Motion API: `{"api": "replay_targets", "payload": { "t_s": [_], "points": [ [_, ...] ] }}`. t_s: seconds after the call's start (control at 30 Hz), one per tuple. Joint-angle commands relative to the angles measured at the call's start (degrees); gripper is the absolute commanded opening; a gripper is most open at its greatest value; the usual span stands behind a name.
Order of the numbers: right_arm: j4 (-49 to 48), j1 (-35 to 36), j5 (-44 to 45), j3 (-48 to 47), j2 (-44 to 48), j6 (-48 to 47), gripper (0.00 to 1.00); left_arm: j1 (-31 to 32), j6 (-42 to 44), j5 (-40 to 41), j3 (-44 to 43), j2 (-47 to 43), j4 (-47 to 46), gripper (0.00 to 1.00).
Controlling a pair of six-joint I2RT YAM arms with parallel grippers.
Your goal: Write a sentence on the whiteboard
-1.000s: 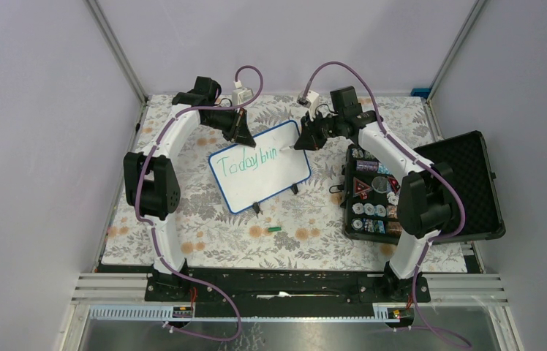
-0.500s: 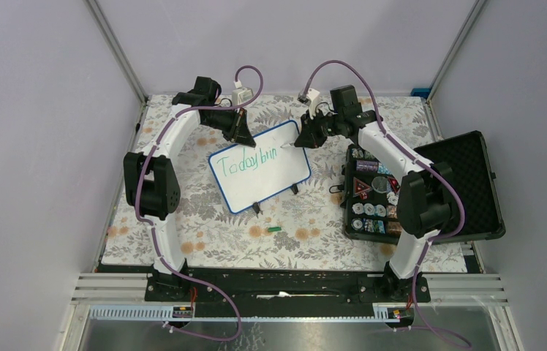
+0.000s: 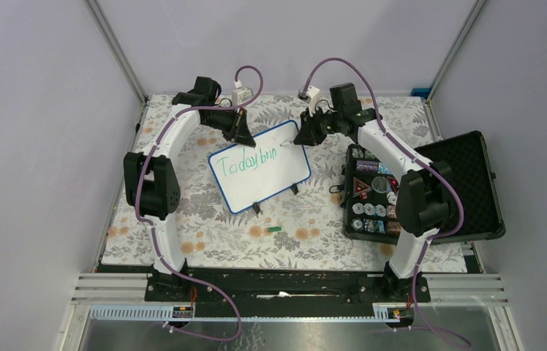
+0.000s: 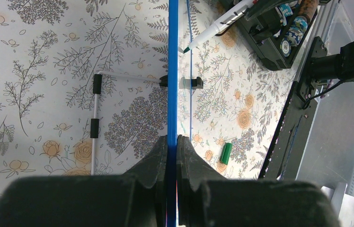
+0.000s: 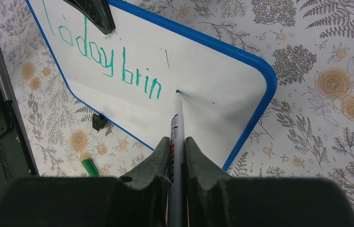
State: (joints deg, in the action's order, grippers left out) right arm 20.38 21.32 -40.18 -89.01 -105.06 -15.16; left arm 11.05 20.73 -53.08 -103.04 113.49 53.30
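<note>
The left claw [image 4: 172, 142] is clenching the board [image 5: 213, 71] edge. The right claw [image 5: 177, 144] is gripping a marker [image 5: 178, 113] touching just beside the sentence [image 5: 118, 66].

The right gripper [image 3: 302, 140], clamped on the marker [image 5: 177, 120], has edged slightly toward 12 o'clock in the top view; the right arm's elbow [image 3: 415, 202] has drawn toward 9 o'clock.

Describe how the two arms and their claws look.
Both arms, left arm and right arm, have white curved links with bulky black joints. A purple cable loops along each. The left claw and right claw are matte black, with tapering fingers.
</note>
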Motion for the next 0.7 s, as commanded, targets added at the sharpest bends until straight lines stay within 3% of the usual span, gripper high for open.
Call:
{"api": "replay_targets", "payload": {
  "t_s": [0.0,0.67],
  "points": [
    [-1.78,0.62,0.17,-2.50,-1.07,-0.09,0.00,2.13,4.29,6.93,1.88,1.03,2.17,0.00],
    [-1.60,1.92,0.78,0.55,-1.12,-1.44,0.00,1.96,4.41,7.10,2.06,1.08,2.23,0.00]
  ]
}}
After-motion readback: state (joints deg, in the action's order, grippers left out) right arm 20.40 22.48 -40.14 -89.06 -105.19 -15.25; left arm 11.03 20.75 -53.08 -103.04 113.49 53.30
